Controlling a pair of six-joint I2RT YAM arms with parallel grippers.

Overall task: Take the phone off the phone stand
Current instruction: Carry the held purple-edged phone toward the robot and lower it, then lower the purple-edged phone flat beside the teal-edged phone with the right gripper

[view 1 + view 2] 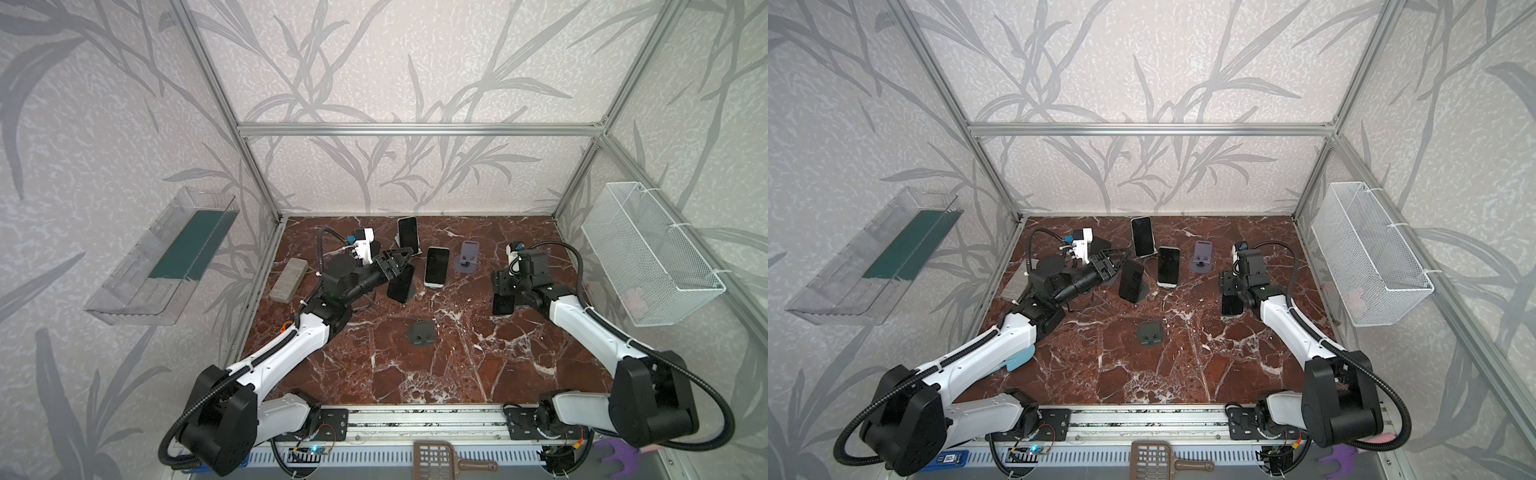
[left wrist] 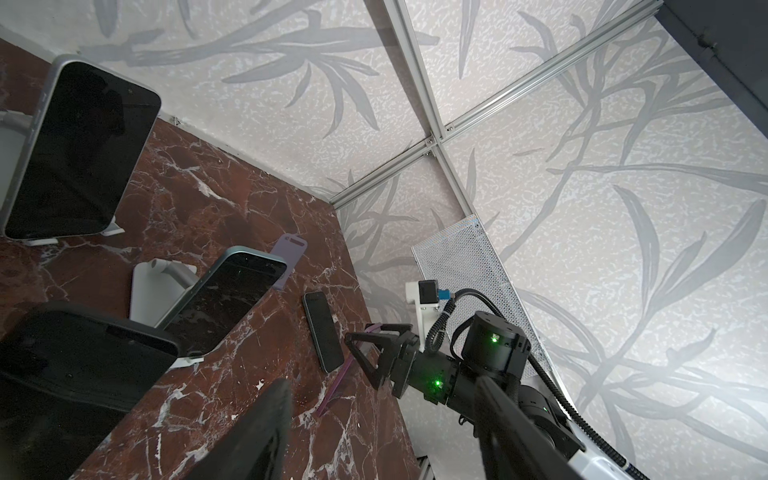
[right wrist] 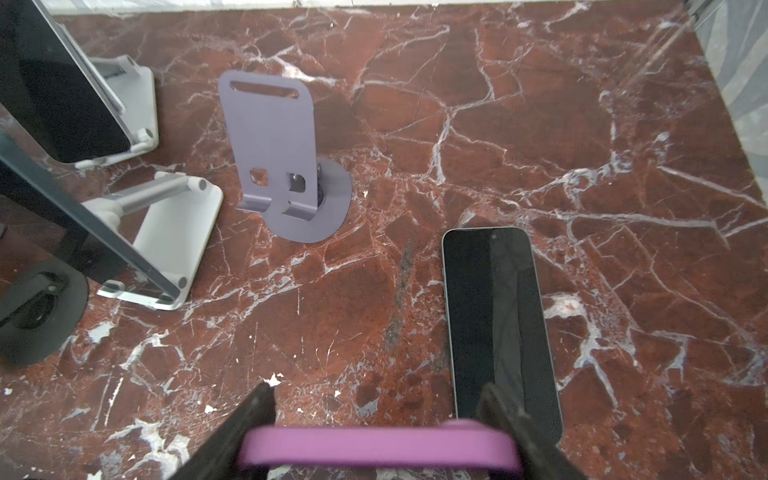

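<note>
Phones of this kind look to be stiff, flat slabs, fairly heavy for their thickness. The glass faces are slick, and a screen would likely crack if dropped on stone. The long side edges seem the safest place to pinch, across the width and not on the glass alone.

The black phone leans on its black stand just beside and below the left hand, with its top edge nearest the fingertips. Only a low lip appears to hold it, so it should lift up and away without force, though the light stand may tip or drag along. The left hand is released, its fingers part-way apart with nothing between them. Whether a finger brushes the phone's top I cannot tell.

The right hand is clenched across the width of a pink-edged phone, which it holds clear of every stand. Whether that phone's far end touches the desk is unclear. Farther back from this hand, toward the left hand, stands an empty lilac stand. A bare phone lies flat just ahead of one finger.
</note>
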